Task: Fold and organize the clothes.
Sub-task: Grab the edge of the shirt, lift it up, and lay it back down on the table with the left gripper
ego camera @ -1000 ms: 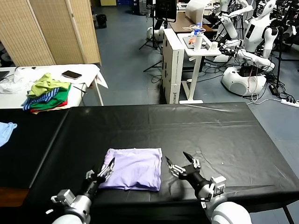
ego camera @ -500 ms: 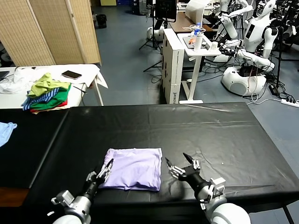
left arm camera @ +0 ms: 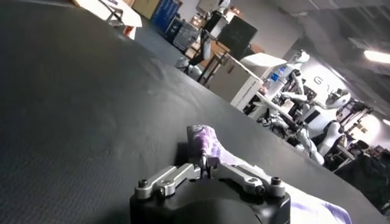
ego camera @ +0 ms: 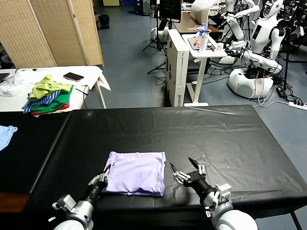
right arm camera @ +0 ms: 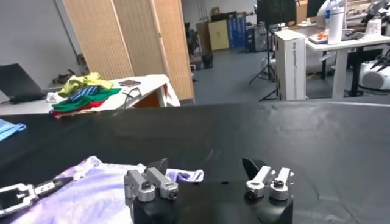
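Covering most of the head view, a black table [ego camera: 216,139] runs from left to right, and the lavender T-shirt [ego camera: 136,172] lies folded into a flat rectangle near its front edge, a little left of centre. 1 face of the shirt is plain and pale; in the left wrist view a corner is turned up and shows a darker purple print on the other side.

Behind the black table, at the far left, a white side table [ego camera: 91,72] carries a pile of green, yellow and striped garments [ego camera: 48,96] with a dark phone [ego camera: 73,76] just beyond it. A light blue garment [ego camera: 5,134] lies at the left edge of the black surface, well apart from the shirt. A white stand [ego camera: 184,62] and several white robots [ego camera: 259,43] fill the room behind.

About midway along the shirt's left edge sits the left gripper [ego camera: 104,175]; its 2 fingers are pinched together on that edge of cloth, and the left wrist view shows the printed fabric caught between them. The right gripper [ego camera: 184,171] is held well above the black table just beside the shirt's right edge, not touching it. Its 2 jaws are spread wide with nothing between them, as the right wrist view shows plainly.
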You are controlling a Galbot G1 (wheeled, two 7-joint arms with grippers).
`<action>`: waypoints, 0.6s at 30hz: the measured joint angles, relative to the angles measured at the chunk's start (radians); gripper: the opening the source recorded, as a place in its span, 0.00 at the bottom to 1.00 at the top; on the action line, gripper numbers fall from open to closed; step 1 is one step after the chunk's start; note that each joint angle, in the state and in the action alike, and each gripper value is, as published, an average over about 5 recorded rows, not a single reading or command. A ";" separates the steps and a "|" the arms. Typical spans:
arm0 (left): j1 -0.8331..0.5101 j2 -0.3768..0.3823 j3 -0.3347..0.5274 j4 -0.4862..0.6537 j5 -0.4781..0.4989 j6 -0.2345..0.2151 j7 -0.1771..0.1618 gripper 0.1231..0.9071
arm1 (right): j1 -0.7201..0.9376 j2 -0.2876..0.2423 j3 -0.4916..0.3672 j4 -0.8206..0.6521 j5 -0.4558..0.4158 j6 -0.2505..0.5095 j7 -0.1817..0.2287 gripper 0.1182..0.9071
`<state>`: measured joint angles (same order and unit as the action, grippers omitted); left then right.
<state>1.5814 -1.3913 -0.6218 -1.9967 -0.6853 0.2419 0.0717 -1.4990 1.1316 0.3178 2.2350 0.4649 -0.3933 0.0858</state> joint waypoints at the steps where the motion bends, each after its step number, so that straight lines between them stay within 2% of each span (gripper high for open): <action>1: -0.001 0.005 -0.003 -0.005 0.020 -0.002 -0.004 0.07 | -0.002 0.001 0.000 -0.001 -0.007 0.003 -0.002 1.00; 8: 0.005 0.069 -0.047 -0.021 0.158 -0.014 -0.024 0.07 | -0.016 0.004 0.003 -0.012 -0.039 0.016 -0.008 1.00; 18: 0.061 0.273 -0.205 -0.056 0.202 -0.008 -0.032 0.07 | -0.028 0.025 -0.015 -0.040 -0.070 0.034 -0.015 1.00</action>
<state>1.6423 -1.1183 -0.8264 -2.0531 -0.4835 0.2343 0.0398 -1.5270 1.1569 0.3033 2.1949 0.3951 -0.3594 0.0707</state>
